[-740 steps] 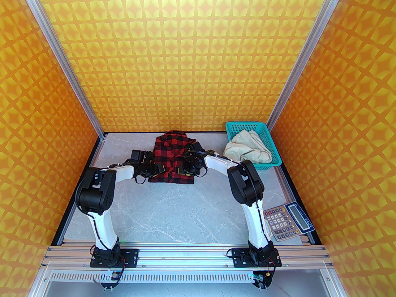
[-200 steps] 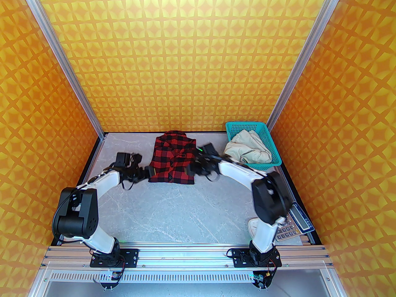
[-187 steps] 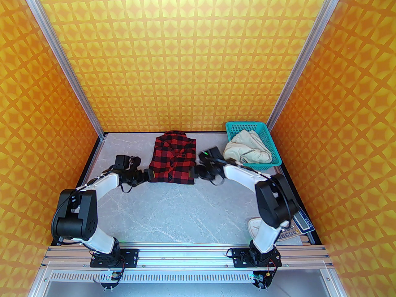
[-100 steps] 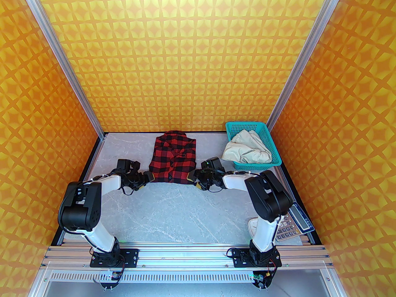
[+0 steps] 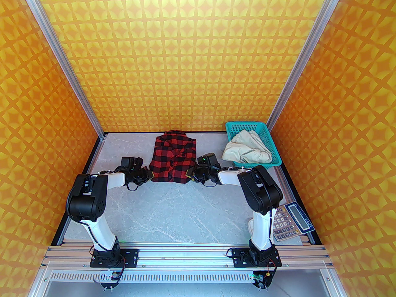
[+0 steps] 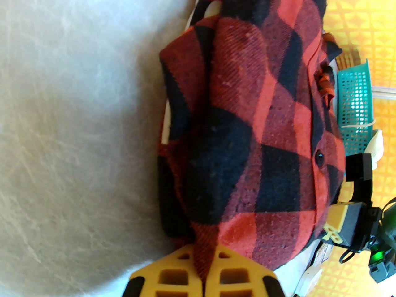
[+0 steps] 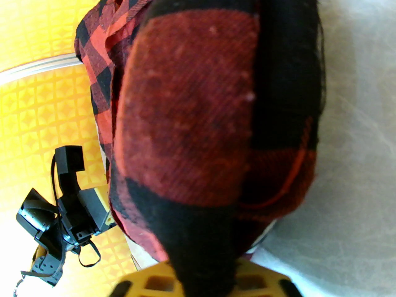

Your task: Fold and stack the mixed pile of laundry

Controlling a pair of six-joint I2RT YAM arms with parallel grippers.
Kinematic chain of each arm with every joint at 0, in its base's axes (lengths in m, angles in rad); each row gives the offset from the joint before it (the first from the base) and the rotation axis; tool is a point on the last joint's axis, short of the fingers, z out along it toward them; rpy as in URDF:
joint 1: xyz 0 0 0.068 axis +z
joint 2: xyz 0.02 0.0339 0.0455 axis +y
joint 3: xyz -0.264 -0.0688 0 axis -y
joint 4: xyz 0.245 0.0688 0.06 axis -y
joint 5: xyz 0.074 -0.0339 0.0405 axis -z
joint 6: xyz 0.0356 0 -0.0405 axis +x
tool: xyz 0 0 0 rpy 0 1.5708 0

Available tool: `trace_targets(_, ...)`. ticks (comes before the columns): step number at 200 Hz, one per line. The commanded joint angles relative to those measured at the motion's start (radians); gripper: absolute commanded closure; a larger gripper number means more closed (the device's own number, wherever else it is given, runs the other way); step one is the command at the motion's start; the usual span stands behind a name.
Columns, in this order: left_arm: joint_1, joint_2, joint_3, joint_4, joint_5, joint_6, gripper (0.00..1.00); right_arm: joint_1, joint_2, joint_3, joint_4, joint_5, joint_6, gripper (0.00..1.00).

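Observation:
The red-and-black checked shirt (image 5: 173, 161) lies folded at the back middle of the grey table (image 5: 185, 215). My left gripper (image 5: 149, 175) is shut on its near left corner. In the left wrist view a fold of the shirt (image 6: 247, 135) is pinched between the yellow fingers (image 6: 173, 272) of that gripper (image 6: 204, 269). My right gripper (image 5: 189, 176) is shut on the near right corner. The right wrist view has thick cloth of the shirt (image 7: 191, 119) running down between its yellow fingers (image 7: 148, 281). The cream trousers (image 5: 247, 152) lie bunched in the teal basket (image 5: 275, 155).
The teal basket stands at the back right, close beside my right wrist. A calculator (image 5: 289, 221) and a small white object (image 5: 250, 226) lie at the near right edge, by the right arm's base. Patterned orange walls close in three sides.
Both grippers have come in to the shirt's near corners and shut on the cloth. Both elbows have swung inward. The trousers and basket have not moved.

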Motion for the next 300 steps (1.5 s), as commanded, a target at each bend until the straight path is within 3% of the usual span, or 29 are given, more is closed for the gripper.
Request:
trace_targets(1,-0.005,-0.079,-0.058,0.015,0.001,0.001,1.00,0.002,-0.070,-0.053,-0.050,0.008,-0.037,0.91)
trace_targets(38,-0.019,-0.250,-0.258,0.014,-0.001,-0.022,1.00,0.008,-0.182,-0.177,-0.118,0.003,-0.091,0.96)
trace_targets(70,-0.069,-0.514,-0.421,-0.107,-0.014,-0.042,1.00,0.051,-0.322,-0.302,-0.244,0.018,-0.151,0.97)
trace_targets(94,-0.116,-0.735,-0.432,-0.264,-0.062,-0.051,1.00,0.075,-0.461,-0.366,-0.370,0.056,-0.177,0.97)
trace_targets(114,-0.116,-0.822,-0.362,-0.371,-0.098,-0.033,1.00,0.075,-0.566,-0.311,-0.525,0.127,-0.226,0.96)
trace_targets(154,-0.111,-0.709,-0.139,-0.414,-0.104,0.009,1.00,0.021,-0.528,-0.033,-0.687,0.164,-0.287,0.95)
trace_targets(208,-0.084,-0.348,0.176,-0.337,-0.085,0.007,1.00,-0.072,-0.291,0.268,-0.652,0.044,-0.290,0.96)
trace_targets(241,-0.076,-0.209,0.302,-0.263,-0.054,-0.042,1.00,-0.106,-0.166,0.431,-0.644,-0.023,-0.292,0.97)
trace_targets(267,-0.080,-0.195,0.327,-0.254,-0.040,-0.051,1.00,-0.108,-0.140,0.446,-0.662,-0.034,-0.320,0.97)
trace_targets(300,-0.082,-0.287,0.185,-0.245,-0.040,-0.052,1.00,-0.107,-0.197,0.299,-0.606,-0.043,-0.323,0.97)
